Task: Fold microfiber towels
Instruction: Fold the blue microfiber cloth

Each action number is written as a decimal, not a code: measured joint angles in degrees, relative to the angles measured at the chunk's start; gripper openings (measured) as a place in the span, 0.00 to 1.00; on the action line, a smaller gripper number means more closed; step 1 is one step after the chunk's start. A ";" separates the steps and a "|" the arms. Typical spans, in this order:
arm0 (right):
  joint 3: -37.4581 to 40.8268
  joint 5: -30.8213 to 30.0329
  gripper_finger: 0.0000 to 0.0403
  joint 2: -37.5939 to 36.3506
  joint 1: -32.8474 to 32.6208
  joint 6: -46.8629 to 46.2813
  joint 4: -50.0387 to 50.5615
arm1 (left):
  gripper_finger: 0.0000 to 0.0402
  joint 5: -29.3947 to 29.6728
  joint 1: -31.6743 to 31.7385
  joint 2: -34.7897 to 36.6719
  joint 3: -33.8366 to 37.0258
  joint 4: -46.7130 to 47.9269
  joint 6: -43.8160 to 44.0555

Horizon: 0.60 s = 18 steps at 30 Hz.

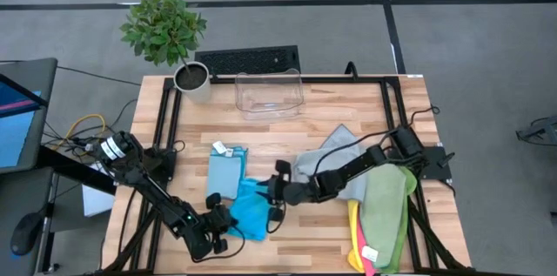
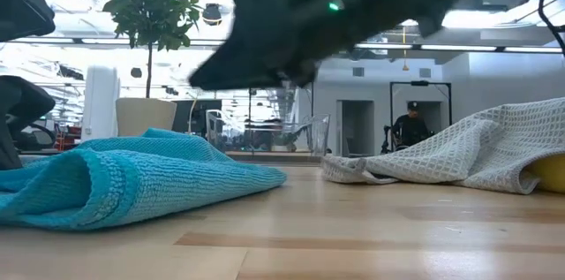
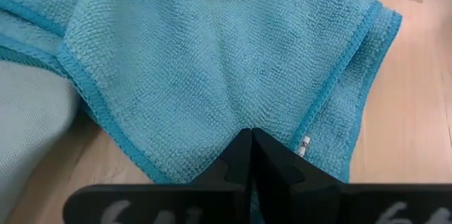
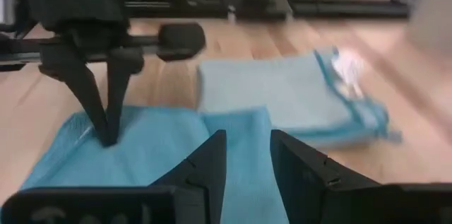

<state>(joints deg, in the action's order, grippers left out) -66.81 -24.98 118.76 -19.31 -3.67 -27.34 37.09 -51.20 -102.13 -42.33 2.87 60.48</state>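
Note:
A teal towel (image 1: 251, 209) lies rumpled on the table near its front edge, also seen in the low view (image 2: 132, 178). My left gripper (image 1: 233, 222) is shut, its tips down on this towel (image 3: 212, 54). My right gripper (image 1: 277, 196) hovers open just above the towel's right side (image 4: 162, 146), with nothing between its fingers. A folded light blue towel (image 1: 226, 171) with a white tag (image 4: 346, 65) lies flat just beyond the teal one. A grey towel (image 1: 335, 156) lies crumpled under the right arm. My left gripper presses its shut fingertips (image 3: 251, 139) down on the teal towel near its near-left corner (image 4: 106, 139), a little in from the hemmed edge (image 3: 332, 104). The fingers slant down from the table's left. I cannot tell whether any cloth is caught between them. The towel lies on the table.
Green (image 1: 387, 215), yellow and pink (image 1: 355, 239) towels are heaped at the right front. A clear plastic bin (image 1: 270, 93), a potted plant (image 1: 191, 76) and a keyboard (image 1: 248, 58) stand at the far edge. Bare wood (image 1: 296, 137) shows mid-table.

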 joint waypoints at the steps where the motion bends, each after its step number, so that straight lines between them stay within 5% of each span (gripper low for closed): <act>1: -1.22 2.39 0.34 0.43 0.97 1.54 0.24 | 0.01 0.17 -0.14 -0.02 0.00 -0.06 0.05; 5: -5.95 12.33 0.35 3.06 4.94 0.87 3.97 | 0.01 0.37 -0.81 -0.07 0.02 0.10 0.84; 18: -7.94 17.21 0.36 6.94 6.55 1.13 6.10 | 0.01 1.13 -2.14 -0.11 0.07 0.56 1.68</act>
<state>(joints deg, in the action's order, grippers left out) -74.75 -7.77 125.70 -12.77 -2.53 -21.23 38.22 -53.34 -102.24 -42.26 3.43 62.16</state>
